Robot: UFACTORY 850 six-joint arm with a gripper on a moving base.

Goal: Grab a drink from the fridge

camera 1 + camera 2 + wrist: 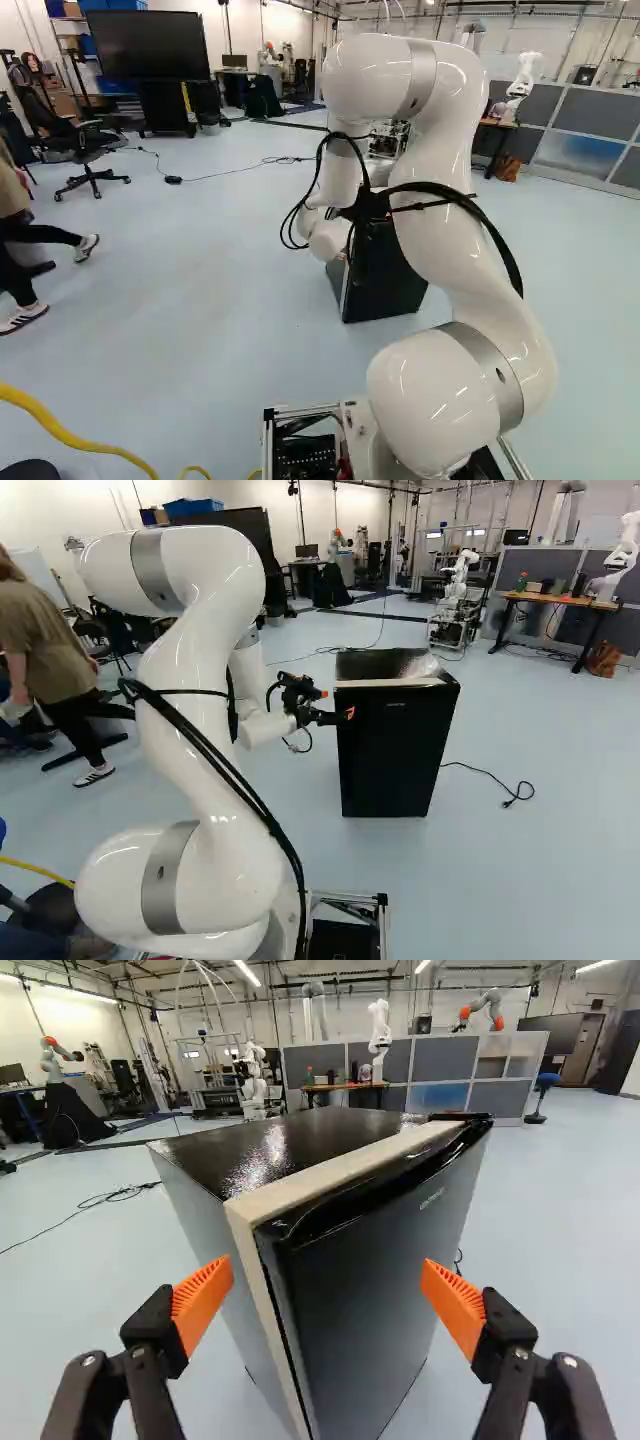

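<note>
Left base view: one white arm [460,190] rises right of the middle, and one black fridge [385,285] stands on the floor past it, partly hidden behind the arm. Farther off are one large dark screen [150,45], one black office chair [90,150] and, at the right, one wood-topped table [497,123] with another robot [522,85] on it. One yellow hose [75,440] curves across the near floor at the left. Right base view: the same fridge stands upright at the middle, with one gripper [325,715] at its near left edge. One brown bag [603,660] lies beside the table, and one black power cord [500,788] trails over the floor to the fridge's right. Wrist view: the gripper [325,1295] is open, its two fingers wide apart, each with one orange pad. Ahead, between the fingers, stands a near upright corner of the fridge; whether either pad touches it, I cannot tell. One door [370,1290] shows, closed, with one small line of pale lettering [431,1198] near its top.
</note>
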